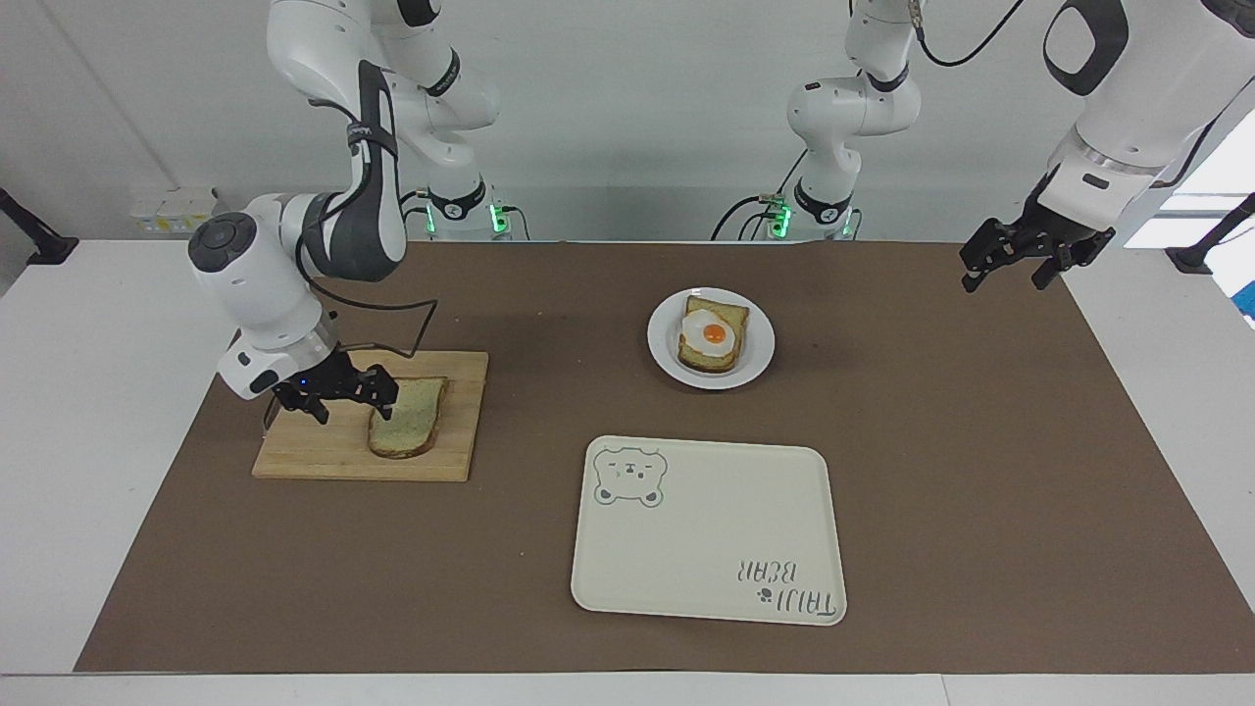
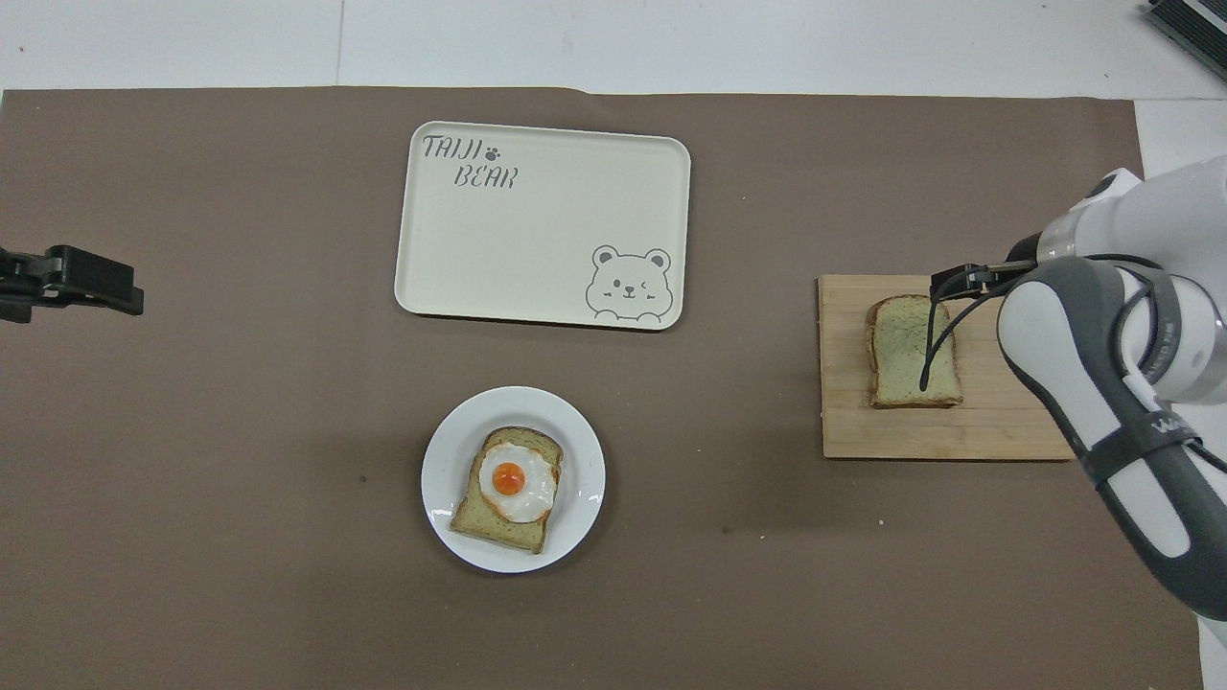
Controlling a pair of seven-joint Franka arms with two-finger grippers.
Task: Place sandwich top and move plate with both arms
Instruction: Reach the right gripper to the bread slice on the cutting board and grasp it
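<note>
The sandwich top, a plain bread slice, lies flat on a wooden cutting board toward the right arm's end of the table; it also shows in the overhead view. My right gripper is open and low over the board, with one finger at the slice's edge; I cannot tell if it touches. The arm hides most of the gripper in the overhead view. The white plate holds a toast slice with a fried egg. My left gripper is open and waits in the air at its own end of the table.
A cream tray with a bear drawing lies farther from the robots than the plate; it also shows in the overhead view. A brown mat covers the table.
</note>
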